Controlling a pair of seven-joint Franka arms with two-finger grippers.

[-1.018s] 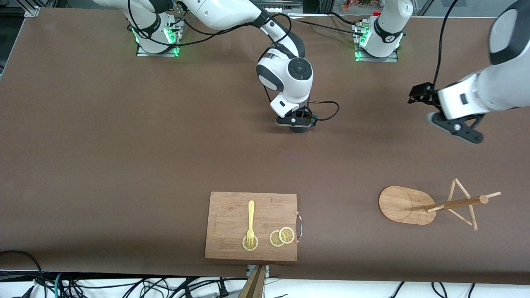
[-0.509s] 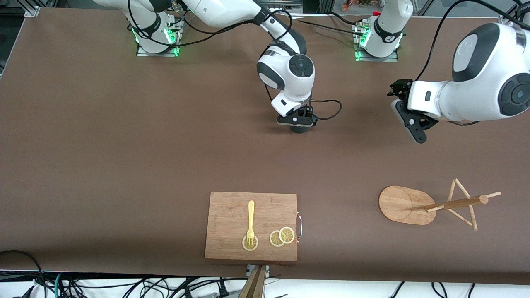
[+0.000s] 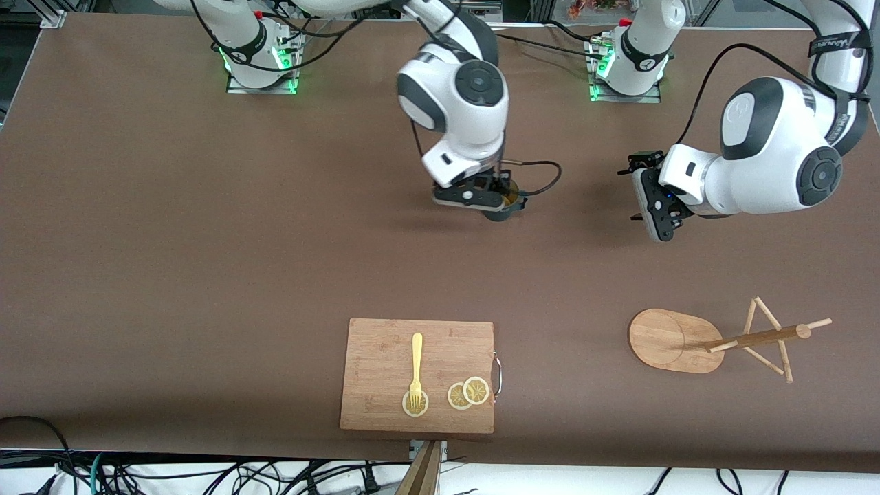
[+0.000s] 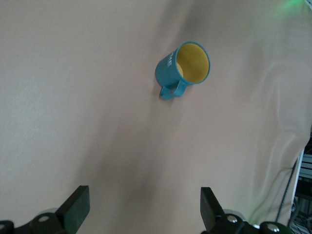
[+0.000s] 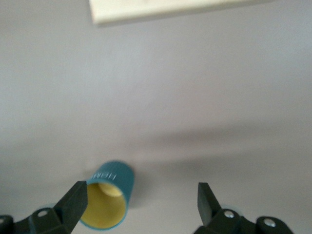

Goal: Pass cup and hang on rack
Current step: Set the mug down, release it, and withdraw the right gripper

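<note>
**Cup set down mid-table, handover not yet completed**

The cup stands on the table, unheld, well apart from the rack. The right gripper is spread wide just above the cup. The left gripper, also wide and empty, is pointed toward the cup. Pickup and hanging remain.
</note>
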